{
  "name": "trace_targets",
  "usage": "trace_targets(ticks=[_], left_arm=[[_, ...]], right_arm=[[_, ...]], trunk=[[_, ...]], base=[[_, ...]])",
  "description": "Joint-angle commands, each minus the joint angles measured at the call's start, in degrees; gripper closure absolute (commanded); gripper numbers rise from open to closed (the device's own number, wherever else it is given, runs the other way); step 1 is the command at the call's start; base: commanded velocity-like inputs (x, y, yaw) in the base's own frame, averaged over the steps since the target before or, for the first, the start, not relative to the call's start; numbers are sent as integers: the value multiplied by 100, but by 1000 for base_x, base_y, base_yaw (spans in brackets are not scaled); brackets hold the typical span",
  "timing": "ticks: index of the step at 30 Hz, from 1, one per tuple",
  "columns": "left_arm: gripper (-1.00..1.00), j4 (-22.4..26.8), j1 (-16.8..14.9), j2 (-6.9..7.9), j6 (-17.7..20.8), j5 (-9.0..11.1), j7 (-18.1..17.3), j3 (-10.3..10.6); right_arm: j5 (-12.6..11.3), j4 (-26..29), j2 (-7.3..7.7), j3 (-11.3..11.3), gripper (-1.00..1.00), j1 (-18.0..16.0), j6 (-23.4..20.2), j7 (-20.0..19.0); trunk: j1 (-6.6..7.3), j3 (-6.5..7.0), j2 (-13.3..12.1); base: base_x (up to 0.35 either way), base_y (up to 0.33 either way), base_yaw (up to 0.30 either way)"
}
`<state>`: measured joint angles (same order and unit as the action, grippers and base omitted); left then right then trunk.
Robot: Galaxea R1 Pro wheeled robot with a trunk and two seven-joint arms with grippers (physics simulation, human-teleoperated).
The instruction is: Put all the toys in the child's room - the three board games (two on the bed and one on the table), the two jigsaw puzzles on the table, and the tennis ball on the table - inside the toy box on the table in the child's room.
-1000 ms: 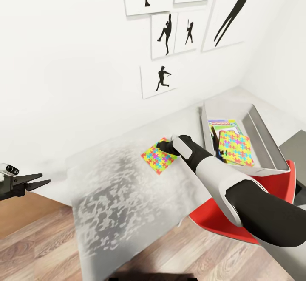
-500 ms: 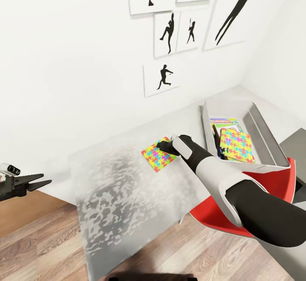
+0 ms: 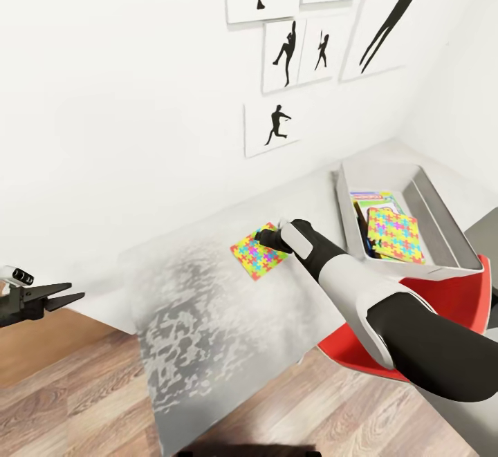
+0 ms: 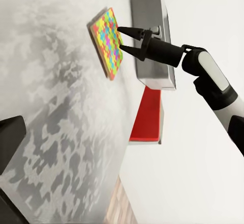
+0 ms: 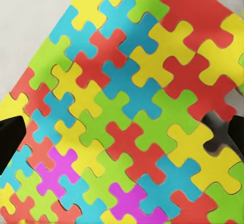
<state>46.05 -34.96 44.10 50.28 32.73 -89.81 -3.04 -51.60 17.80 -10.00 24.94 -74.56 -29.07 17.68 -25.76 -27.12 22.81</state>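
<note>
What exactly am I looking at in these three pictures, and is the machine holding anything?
These are simulator renders of a two-armed wheeled robot. The head view looks down over its arms. The other two come from cameras near each end effector. The right end effector is gripping a jigsaw puzzle, holding it above the table. The right wrist view shows that puzzle close up. The toy box already holds a second puzzle and a board game. The left end effector hangs open beside the table, holding nothing.

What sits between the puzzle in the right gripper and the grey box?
Just bare table. In the head view, the right gripper holds the puzzle above the table, and nothing lies on the stretch to the toy box.
</note>
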Motion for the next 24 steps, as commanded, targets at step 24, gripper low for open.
trace_targets(ticks=[24], left_arm=[[-100,0,-2,2,61,5,-19,7]], right_arm=[[-43,5,0,37,-100,-6,-10,42]], trunk=[[-3,-9,10]], base=[[-23,93,0]])
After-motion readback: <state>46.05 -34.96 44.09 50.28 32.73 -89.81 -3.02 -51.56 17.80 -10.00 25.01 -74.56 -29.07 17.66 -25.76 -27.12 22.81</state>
